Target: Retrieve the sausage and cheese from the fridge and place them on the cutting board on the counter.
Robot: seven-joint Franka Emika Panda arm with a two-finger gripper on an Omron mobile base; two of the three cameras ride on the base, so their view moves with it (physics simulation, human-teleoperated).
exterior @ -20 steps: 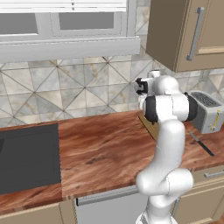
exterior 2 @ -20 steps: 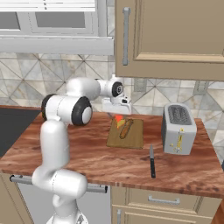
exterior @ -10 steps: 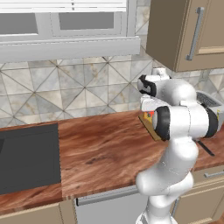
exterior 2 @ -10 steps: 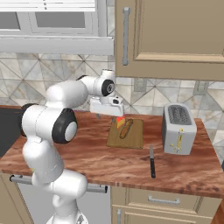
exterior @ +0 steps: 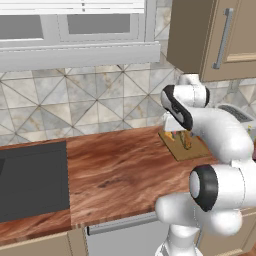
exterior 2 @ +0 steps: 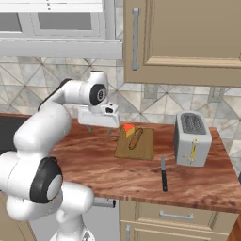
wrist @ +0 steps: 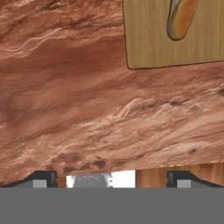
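Claw (exterior 2: 100, 128) wide, holding nothing, hovering over bare surface (exterior 2: 197, 176). Board (exterior 2: 143, 148) just beside it, toaster side, with sausage (exterior 2: 136, 139) and cheese (exterior 2: 127, 131) both lying on it. If you regrab: sausage looks light, stiff, rolls easily, so pinch mid-length; cheese by its flat faces.

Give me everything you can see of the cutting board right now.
The cutting board is a thin tan rectangle of wood, lighter than the glossy reddish-brown counter it lies flat on, between the arm and the toaster. The sausage lies on it, with the cheese wedge beside that at the far corner. The hand view catches one rounded corner and a sausage end. The knife lies apart from it. The gripper hangs beside it, open, not touching.
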